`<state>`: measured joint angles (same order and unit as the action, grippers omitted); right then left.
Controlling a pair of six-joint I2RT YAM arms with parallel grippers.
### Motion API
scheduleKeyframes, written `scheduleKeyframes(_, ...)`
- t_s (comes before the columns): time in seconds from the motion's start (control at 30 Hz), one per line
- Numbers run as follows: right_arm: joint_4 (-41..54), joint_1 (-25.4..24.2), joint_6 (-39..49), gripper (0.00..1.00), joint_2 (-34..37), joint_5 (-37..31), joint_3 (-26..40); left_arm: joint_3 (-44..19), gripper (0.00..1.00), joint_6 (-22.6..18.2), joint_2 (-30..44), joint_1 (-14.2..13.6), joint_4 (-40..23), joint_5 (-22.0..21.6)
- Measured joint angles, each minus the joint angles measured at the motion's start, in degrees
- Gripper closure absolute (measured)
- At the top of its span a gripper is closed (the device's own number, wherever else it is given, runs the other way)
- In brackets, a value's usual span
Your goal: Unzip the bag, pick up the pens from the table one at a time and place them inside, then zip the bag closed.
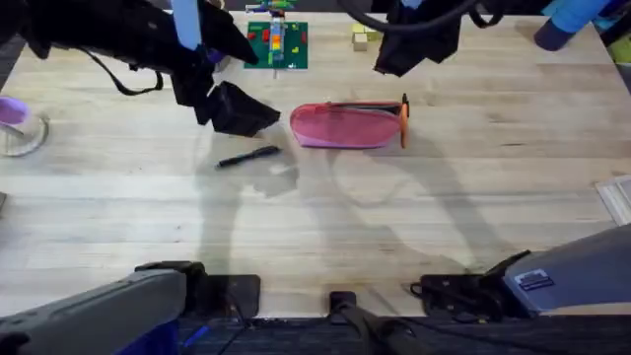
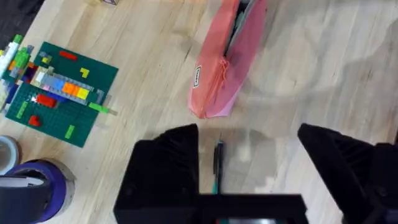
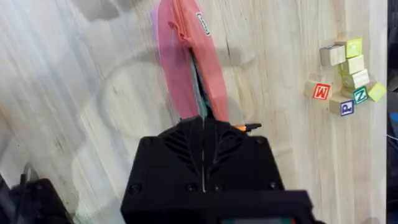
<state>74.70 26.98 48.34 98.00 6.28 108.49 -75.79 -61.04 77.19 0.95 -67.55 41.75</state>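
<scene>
Overhead view shows the pink soft fabric pencil pouch (image 1: 345, 126) lying lengthwise across the light wooden plank tabletop (image 1: 414, 227), its zipper already open. One slim orange pen with a black end (image 1: 404, 120) stands crosswise at the pouch's right end, seemingly half in. One slim black pen (image 1: 248, 157) with a teal-green part lies bare on the tabletop, just left of and nearer than the pouch, long axis nearly parallel to it. The left gripper (image 2: 249, 162) hovers high up and behind that black pen, jaws spread wide and empty, the pen seen between them in the wrist view, so the left arm is plainly the nearer one. The right gripper (image 3: 204, 146) sits above the pouch's orange-pen end, jaws closed together, holding nothing I can make out. Two pens, one pouch.
</scene>
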Motion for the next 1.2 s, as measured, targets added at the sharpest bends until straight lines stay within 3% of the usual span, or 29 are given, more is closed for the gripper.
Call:
scheduleKeyframes(0.37,0.15,0.0,0.18,0.971,0.83,0.0,0.02,0.0,0.008,0.0,0.0,0.0,0.0,0.0)
scheduleKeyframes(1.2,-2.0,-0.02,7.67,0.969,19.32,-0.02,-0.75,0.0,0.008,0.0,0.01,0.0,-0.01,-0.02)
